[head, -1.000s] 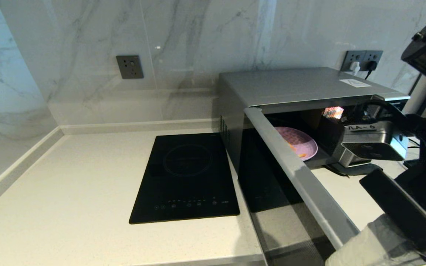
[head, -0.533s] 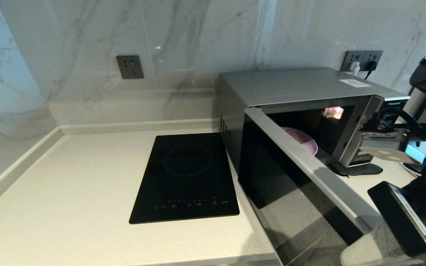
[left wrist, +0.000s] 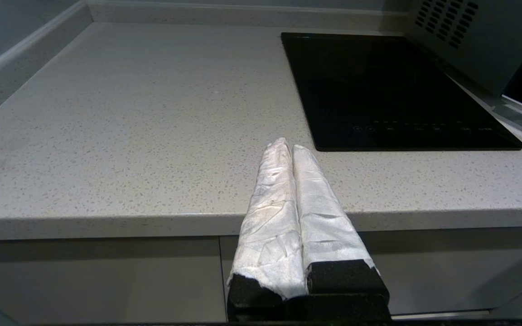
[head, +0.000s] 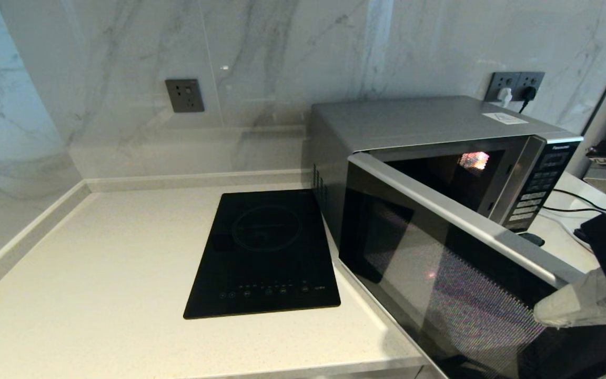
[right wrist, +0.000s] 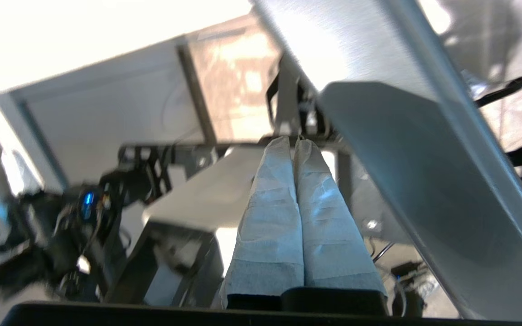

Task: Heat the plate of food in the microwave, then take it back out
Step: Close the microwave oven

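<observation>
Door-closing step: right gripper [head: 545, 310], fingers pressed together, pushes the microwave [head: 440, 126] door [head: 440, 273]. Next: push until latched; left gripper [left wrist: 287, 146], fingers together, parked.

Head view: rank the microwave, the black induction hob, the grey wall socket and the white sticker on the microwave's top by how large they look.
1. microwave, largest by far, though its door swings near the camera
2. induction hob
3. wall socket
4. white sticker; close to the socket, so this last pair is unsure
</observation>
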